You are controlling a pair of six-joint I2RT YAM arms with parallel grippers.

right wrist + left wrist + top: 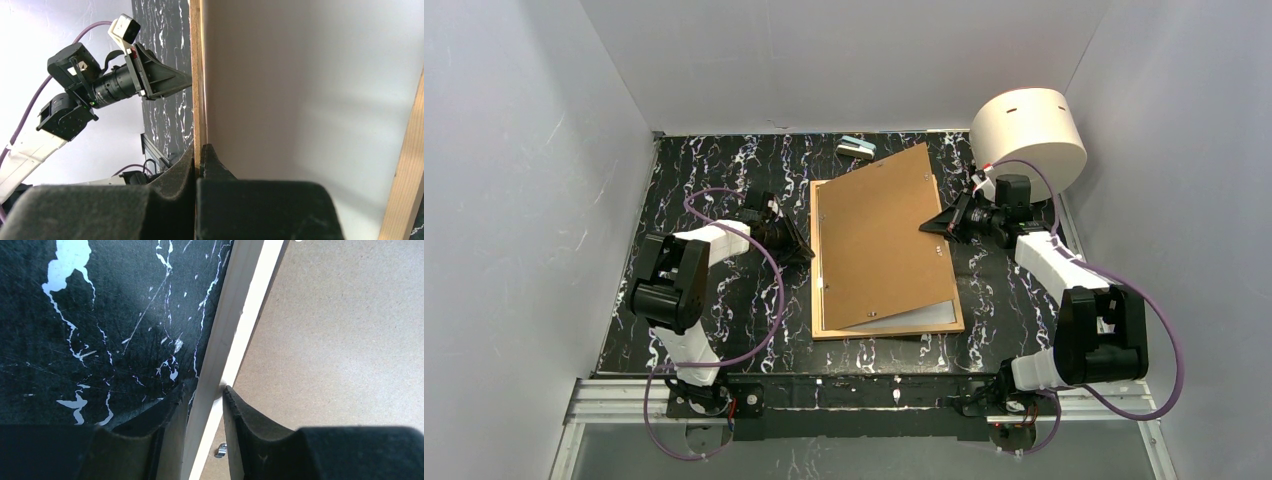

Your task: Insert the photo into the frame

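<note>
The frame (884, 333), thin light wood, lies flat in the middle of the table. The brown backing board (879, 240) lies skewed over it, its right side lifted. A strip of the photo's white back (914, 318) shows under the board's near edge. My left gripper (807, 250) is at the frame's left rail. In the left wrist view its fingers (205, 387) close on that rail (225, 330), with the board (340, 340) beside it. My right gripper (932, 228) is shut on the board's right edge (196, 75). A plain white surface (300, 100) and a frame rail (407, 165) lie beyond.
A large white cylinder (1029, 135) lies at the back right corner, close behind my right arm. A small box (856, 149) sits at the back edge, just behind the frame. Grey walls enclose the black marbled table (714, 330) on three sides.
</note>
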